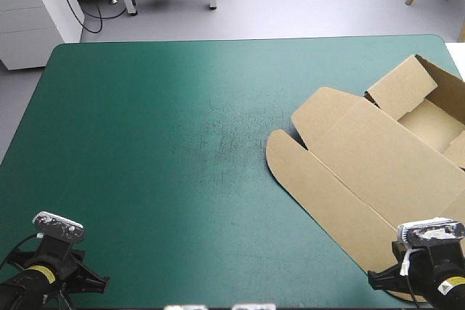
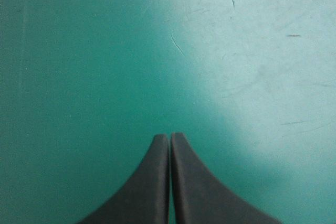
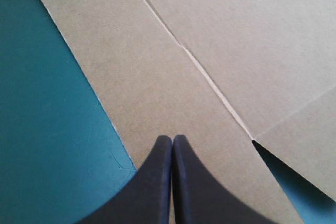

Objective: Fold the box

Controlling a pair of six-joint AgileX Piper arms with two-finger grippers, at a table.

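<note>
The brown box (image 1: 370, 157) lies on the right side of the teal-green table, its lid flat toward the middle and a walled tray part (image 1: 429, 110) at the far right. In the right wrist view the flat lid panel (image 3: 157, 77) fills the scene ahead of my right gripper (image 3: 172, 139), whose black fingers meet in a point over the board near its edge, holding nothing. My left gripper (image 2: 169, 137) is shut too, hovering over bare teal-green cover. In the high view both arms sit at the near edge, left (image 1: 43, 270) and right (image 1: 429, 266).
The teal-green cover (image 1: 160, 143) stretches bare across the left and middle of the table. A white cabinet (image 1: 33, 5) and a table frame stand on the floor beyond the far edge. The box reaches close to the table's right edge.
</note>
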